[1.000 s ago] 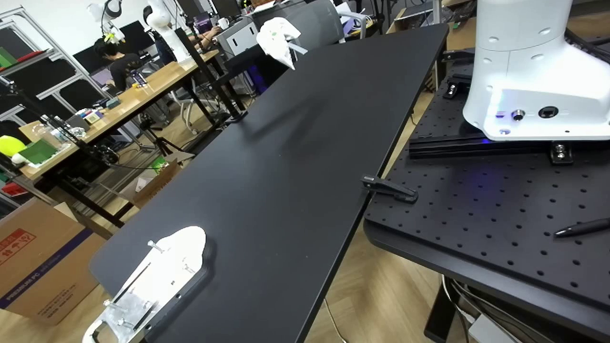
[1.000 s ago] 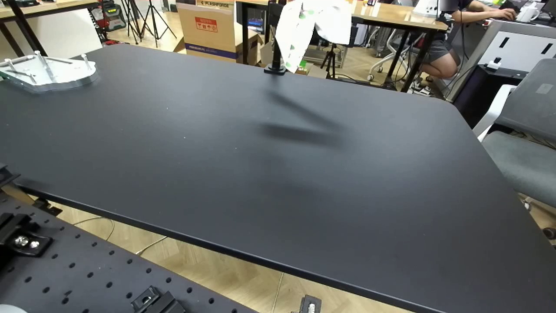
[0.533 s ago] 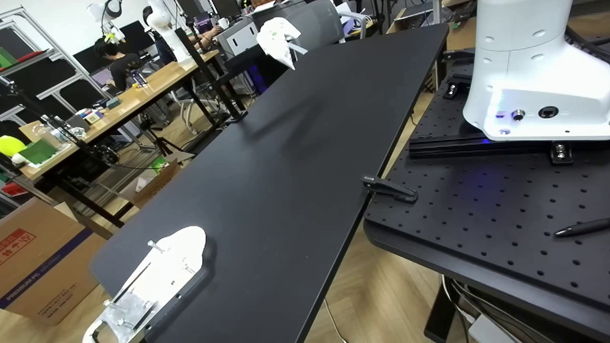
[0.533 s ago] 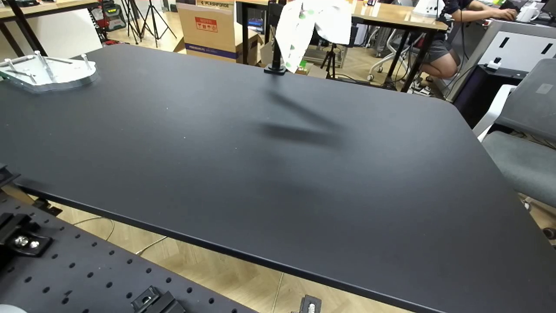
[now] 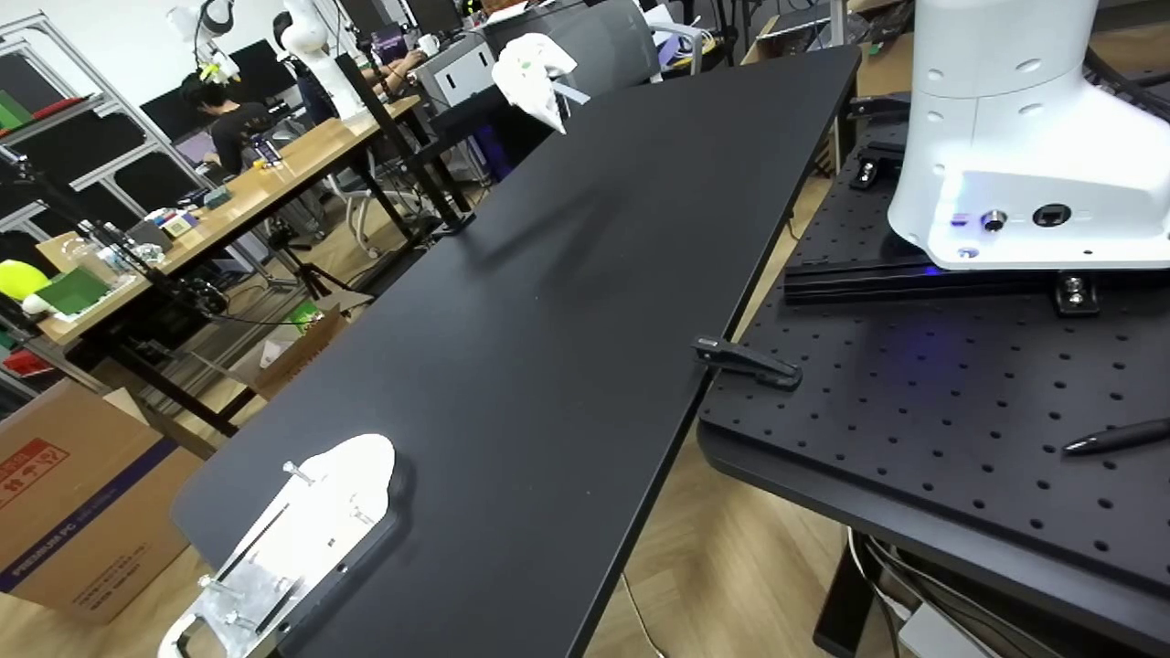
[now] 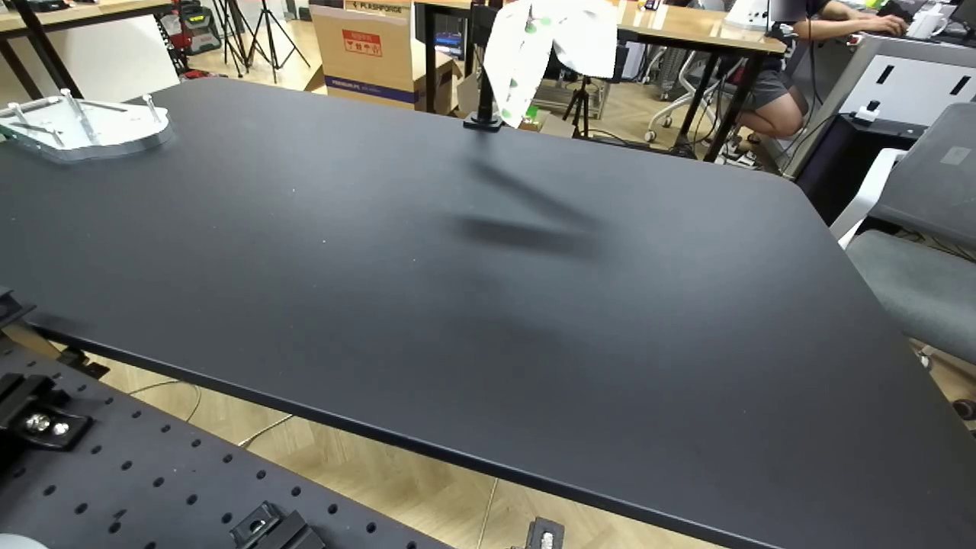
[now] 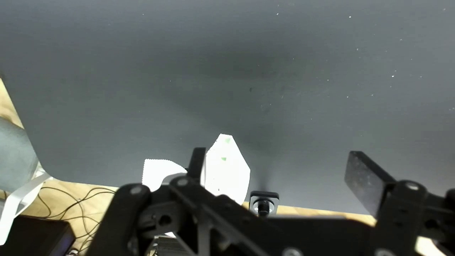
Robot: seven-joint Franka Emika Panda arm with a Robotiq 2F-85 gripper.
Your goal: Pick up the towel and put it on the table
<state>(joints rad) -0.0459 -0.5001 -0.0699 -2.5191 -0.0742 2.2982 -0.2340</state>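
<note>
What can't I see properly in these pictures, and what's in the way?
What, if anything, is under the white towel: in both exterior views, the towel itself covers it.
Part of the towel: in the wrist view, the end effector blocks it.
The robot arm, higher up: in an exterior view, past the top edge.
The black pen, back end: in an exterior view, past the right edge.

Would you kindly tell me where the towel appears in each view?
In an exterior view: the towel is near the top, just left of centre.
In an exterior view: the towel meets the top edge, just right of centre.
In the wrist view: the towel is low, mostly left of centre, partly behind the jaws.
Shared landmark: the black post base at the edge of the table.
</note>
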